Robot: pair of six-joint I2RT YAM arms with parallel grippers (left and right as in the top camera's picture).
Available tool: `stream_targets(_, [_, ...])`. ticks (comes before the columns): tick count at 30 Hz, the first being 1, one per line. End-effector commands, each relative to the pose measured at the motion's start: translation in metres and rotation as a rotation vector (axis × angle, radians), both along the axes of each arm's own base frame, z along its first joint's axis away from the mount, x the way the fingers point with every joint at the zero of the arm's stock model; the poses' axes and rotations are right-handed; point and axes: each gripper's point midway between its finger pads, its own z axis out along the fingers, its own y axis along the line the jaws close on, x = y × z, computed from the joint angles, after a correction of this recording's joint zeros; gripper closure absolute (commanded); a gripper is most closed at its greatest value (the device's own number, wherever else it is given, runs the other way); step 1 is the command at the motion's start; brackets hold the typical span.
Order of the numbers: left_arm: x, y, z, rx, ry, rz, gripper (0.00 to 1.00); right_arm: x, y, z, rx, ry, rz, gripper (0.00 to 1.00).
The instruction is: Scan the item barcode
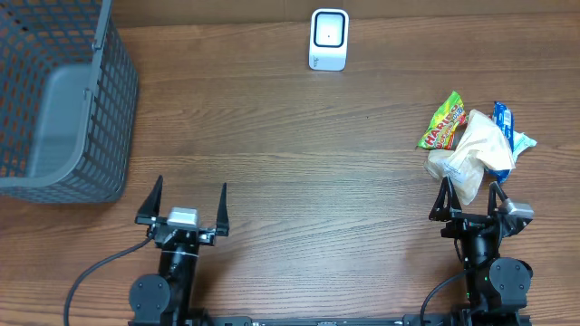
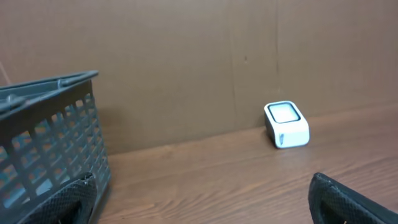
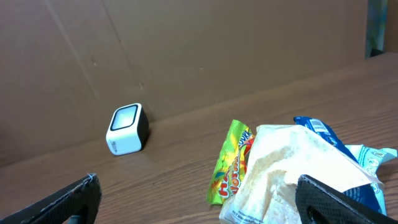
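Just at the tips of the wide-spread jaws of the right gripper [image 1: 469, 188] a pale snack bag [image 1: 478, 145] is found, bare table [image 1: 299, 163] being left toward the scanner [image 1: 328, 39], and the left gripper [image 1: 191, 186] is spread equally wide.

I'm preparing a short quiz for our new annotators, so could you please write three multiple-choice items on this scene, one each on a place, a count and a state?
1. Where does the scanner stand?
A. at the far edge of the table, about mid-width
B. at the near edge, by the left arm
C. in the far right corner

2. How many snack packets lie by the right gripper?
A. one
B. four
C. six

3. How do the left gripper and the right gripper stand?
A. both shut on something
B. left open, right shut
C. both open, holding nothing

Key:
1 A: the overhead view shows it there.
2 B: a yellow-green packet, a whitish bag, a blue packet and a light blue one show.
3 C: both pairs of fingers are spread and grip nothing.
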Motion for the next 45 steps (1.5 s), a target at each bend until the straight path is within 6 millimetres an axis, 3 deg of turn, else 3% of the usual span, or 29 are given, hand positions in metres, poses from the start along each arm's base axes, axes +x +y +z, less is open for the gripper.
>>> stream_targets(1, [0.002,0.005,-0.012,0.047,0.0,0.025,0.0,0.0,0.0,-0.001,-0.003,-0.006,-0.005,0.0])
stream_targets(5, [0.005,0.005,-0.029,0.087,0.032,0.027,0.0,0.0,0.0,-0.001,-0.003,-0.006,-0.005,0.0])
stream_targets(11, [0.007,0.006,-0.07,0.098,0.157,0.028,0.0,0.0,0.0,-0.001,-0.003,-0.006,-0.005,0.0])
stream_targets(45, [0.007,0.006,-0.07,0.086,0.156,0.029,0.0,0.0,0.0,-0.001,-0.003,-0.006,-0.005,0.0])
